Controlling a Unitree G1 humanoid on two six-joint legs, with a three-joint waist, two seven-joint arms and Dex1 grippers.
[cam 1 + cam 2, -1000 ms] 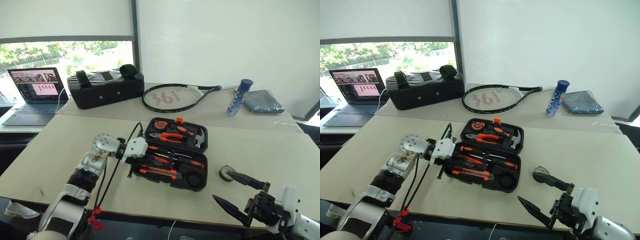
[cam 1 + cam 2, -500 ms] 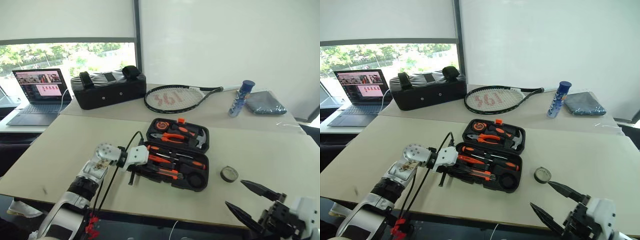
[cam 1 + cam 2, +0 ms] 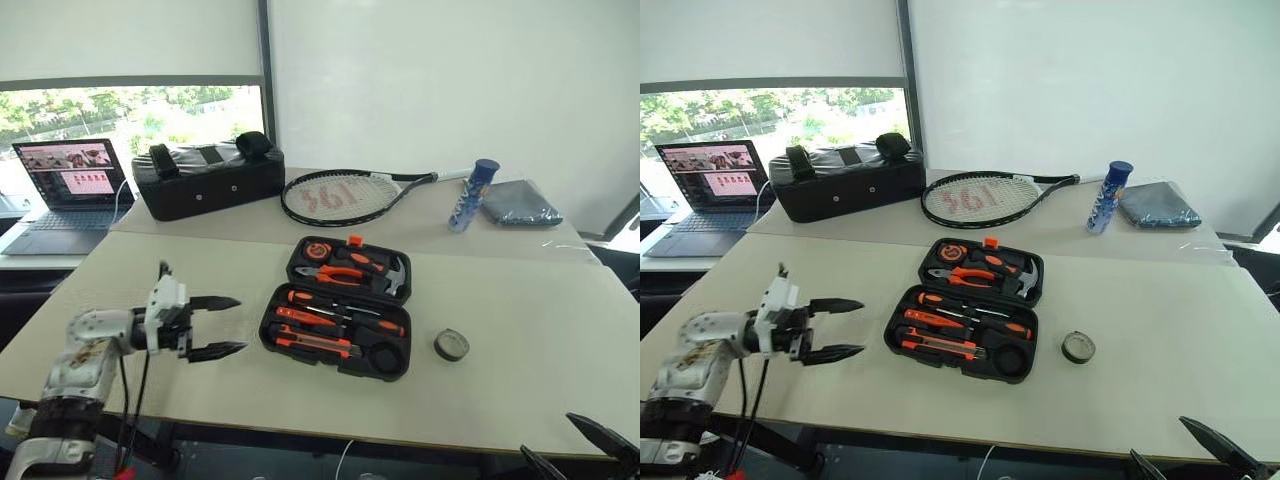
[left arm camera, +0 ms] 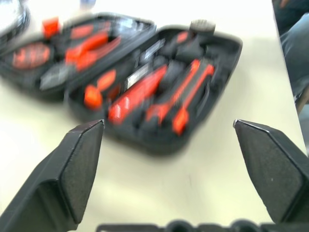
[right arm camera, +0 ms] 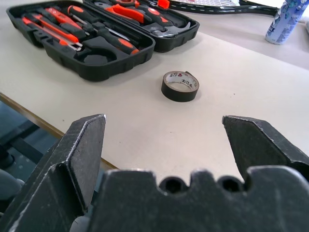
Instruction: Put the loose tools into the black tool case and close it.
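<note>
Your one loose piece is the tape roll, lying flat on the bench just beside the case, on its right. Everything else already sits in the case: in the lower tray, the knife along the near edge, then the screwdrivers behind it, all with their long axes running across the tray, left to right. One round pocket at the tray's right end stands empty, and that looks like the roll's seat.

The roll lies ahead of your right gripper and slightly toward the case; in the right wrist view it sits between the two spread fingers, well apart from both. Those fingers stand wide and hold nothing. The left gripper hangs off the case's left side, pointing at it, fingers also wide and empty. So the right arm is the nearer one for the roll, by my reading.

The roll is a short dark ring with a pale inner core, low and smooth-sided; it may slide on the matt bench if one finger arrives first. The case is hard black moulded plastic with rounded corners, its lid lying open and flat behind the tray, carrying pliers and a hammer. An orange latch sits on the lid's far edge.
</note>
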